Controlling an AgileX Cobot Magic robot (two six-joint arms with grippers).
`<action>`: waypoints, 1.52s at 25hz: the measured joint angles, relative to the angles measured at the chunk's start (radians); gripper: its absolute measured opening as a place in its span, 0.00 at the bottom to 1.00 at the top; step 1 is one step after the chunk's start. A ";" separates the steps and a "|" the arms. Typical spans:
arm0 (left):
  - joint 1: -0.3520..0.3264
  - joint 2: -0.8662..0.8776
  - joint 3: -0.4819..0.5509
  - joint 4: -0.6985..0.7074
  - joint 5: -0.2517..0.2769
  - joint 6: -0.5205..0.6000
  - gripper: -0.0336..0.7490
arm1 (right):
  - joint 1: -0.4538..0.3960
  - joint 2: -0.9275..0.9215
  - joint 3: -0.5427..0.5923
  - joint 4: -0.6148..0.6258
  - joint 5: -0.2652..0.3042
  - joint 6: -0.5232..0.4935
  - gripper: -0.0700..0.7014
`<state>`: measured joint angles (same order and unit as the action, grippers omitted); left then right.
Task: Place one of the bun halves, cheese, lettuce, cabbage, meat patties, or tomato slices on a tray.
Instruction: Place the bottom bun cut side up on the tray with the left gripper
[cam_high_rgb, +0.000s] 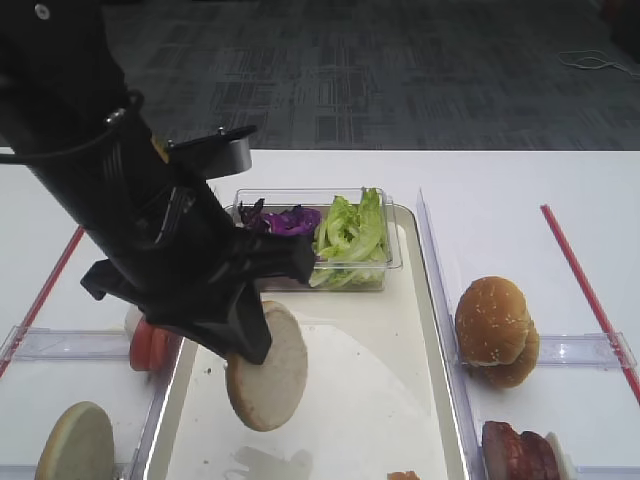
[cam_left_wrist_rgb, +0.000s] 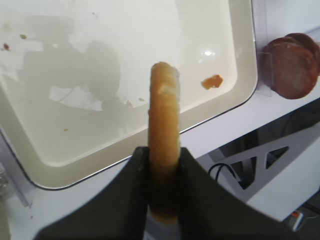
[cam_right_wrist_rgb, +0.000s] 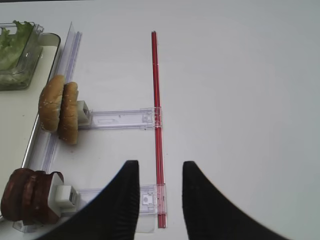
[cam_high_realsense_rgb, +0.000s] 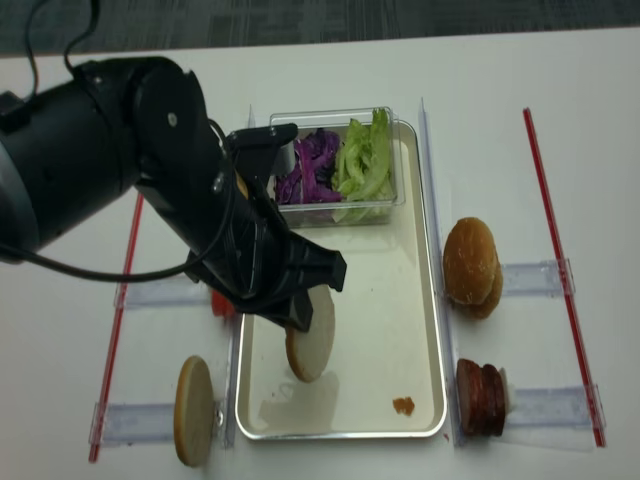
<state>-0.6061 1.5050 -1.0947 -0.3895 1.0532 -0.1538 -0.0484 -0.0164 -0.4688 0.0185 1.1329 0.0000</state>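
We find the left gripper (cam_high_rgb: 250, 345) clamped on a flat bun half (cam_high_rgb: 268, 368), its fingers (cam_left_wrist_rgb: 197, 195) pressed against both faces, the bun held on edge above the tray (cam_high_realsense_rgb: 420, 330) and clear of its surface. The bulky black arm blocks much of the tray's left side in both high views. The tray is a long cream rectangle with rounded corners, a raised silvery rim and a stained floor bearing an orange crumb (cam_high_realsense_rgb: 403, 405). At its far end sits a clear plastic box (cam_high_rgb: 395, 255) holding ruffled green lettuce (cam_high_rgb: 350, 235) beside shredded purple cabbage (cam_high_rgb: 290, 220). Right of the tray, domed seeded bun tops (cam_high_rgb: 495, 330) and reddish-brown meat patties (cam_high_realsense_rgb: 482, 397) stand on edge on the white tabletop (cam_right_wrist_rgb: 240, 90); left of it, red tomato slices (cam_high_rgb: 150, 345) and another bun half (cam_high_realsense_rgb: 195, 410). The right gripper (cam_right_wrist_rgb: 160, 200) hangs with fingers parted and nothing between them, over a red strip (cam_right_wrist_rgb: 157, 100).
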 joint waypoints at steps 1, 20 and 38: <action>0.015 0.000 0.013 -0.045 -0.015 0.040 0.18 | 0.000 0.000 0.000 0.000 0.000 0.000 0.41; 0.225 0.000 0.298 -0.767 -0.182 0.811 0.18 | 0.000 0.000 0.000 0.000 0.000 -0.008 0.41; 0.292 0.234 0.355 -1.068 -0.059 1.194 0.18 | 0.000 0.000 0.000 0.000 0.000 -0.008 0.41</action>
<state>-0.3140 1.7387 -0.7393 -1.4577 0.9941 1.0399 -0.0484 -0.0164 -0.4688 0.0185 1.1329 -0.0084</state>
